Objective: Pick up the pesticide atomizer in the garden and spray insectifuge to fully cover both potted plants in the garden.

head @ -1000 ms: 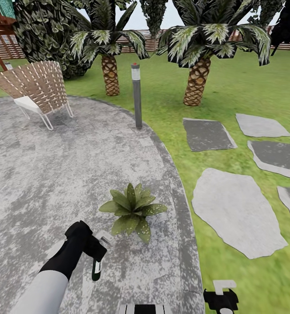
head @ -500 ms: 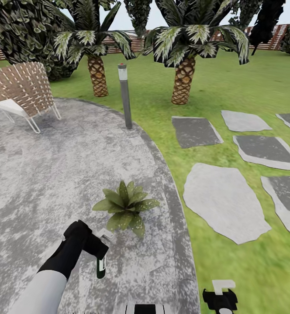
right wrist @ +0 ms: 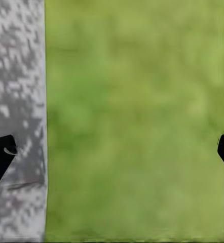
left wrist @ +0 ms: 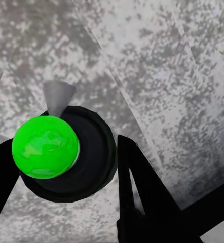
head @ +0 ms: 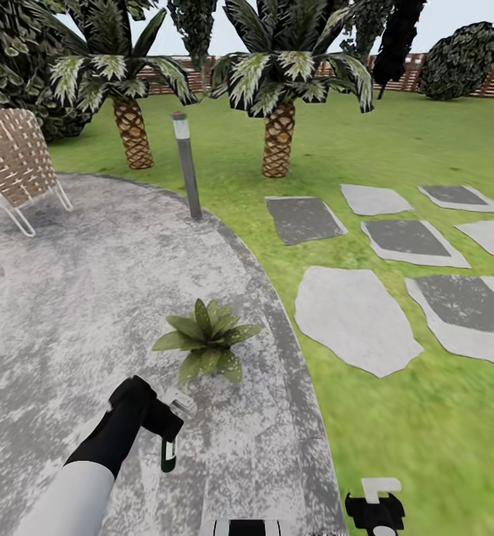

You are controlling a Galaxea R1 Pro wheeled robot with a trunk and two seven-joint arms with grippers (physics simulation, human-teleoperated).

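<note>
Our left hand was gripping the pesticide atomizer, which hung top-down over the grey patio, and the little potted plant sat just ahead, while our right hand was spread and holding nothing.

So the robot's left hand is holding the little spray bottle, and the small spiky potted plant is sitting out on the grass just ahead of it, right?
Not quite. The left gripper does hold the spray bottle, but the head view shows the potted plant standing on the grey paved patio, near its curved edge, not on the grass.
</note>
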